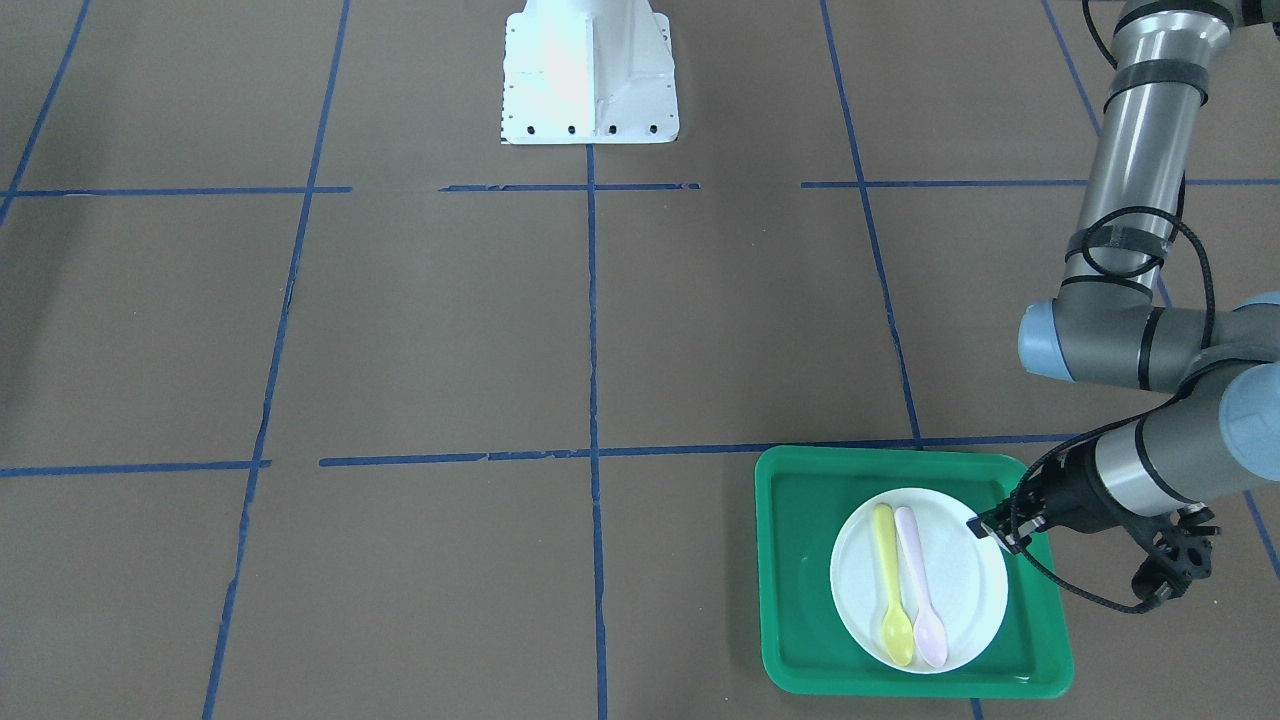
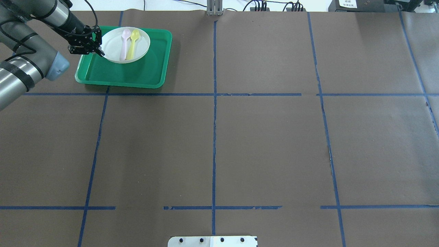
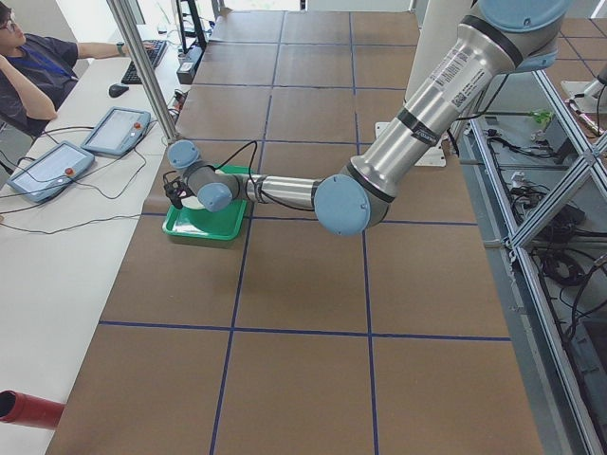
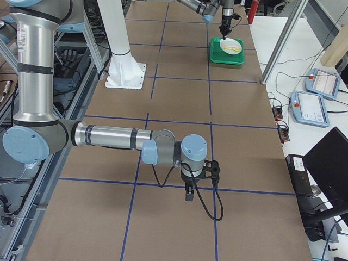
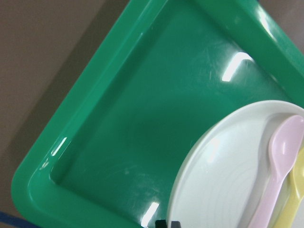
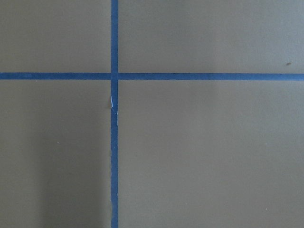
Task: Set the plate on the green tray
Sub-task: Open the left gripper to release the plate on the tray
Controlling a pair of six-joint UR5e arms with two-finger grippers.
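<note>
Green tray [image 1: 800, 520] lies nearest the front-facing camera, at the lower right of that frame. It sits flat on the brown table [image 1: 450, 330], just below a blue tape line [image 1: 450, 459]. White plate [image 1: 965, 590] is held above the tray, toward the tray's right half in this frame, with its lower edge near the tray's lower rim. Two plastic spoons lie side by side on the plate, bowls toward the bottom of the frame: yellow spoon [image 1: 888, 570] on the left, pink spoon [image 1: 915, 570] just beside it on the right. Left gripper [image 1: 990, 527] reaches in from the right edge of the frame and meets the plate's upper right rim. In the left wrist view its two black fingertips [image 5: 161, 223] sit close together at the bottom edge with the rim between them, pinching the plate. White robot base [image 1: 588, 75] stands at top centre. Right gripper [image 4: 188, 191] hangs low over the table at the lower centre of the exterior right view, well apart from the tray. Whether its jaws are parted or closed cannot be told.
</note>
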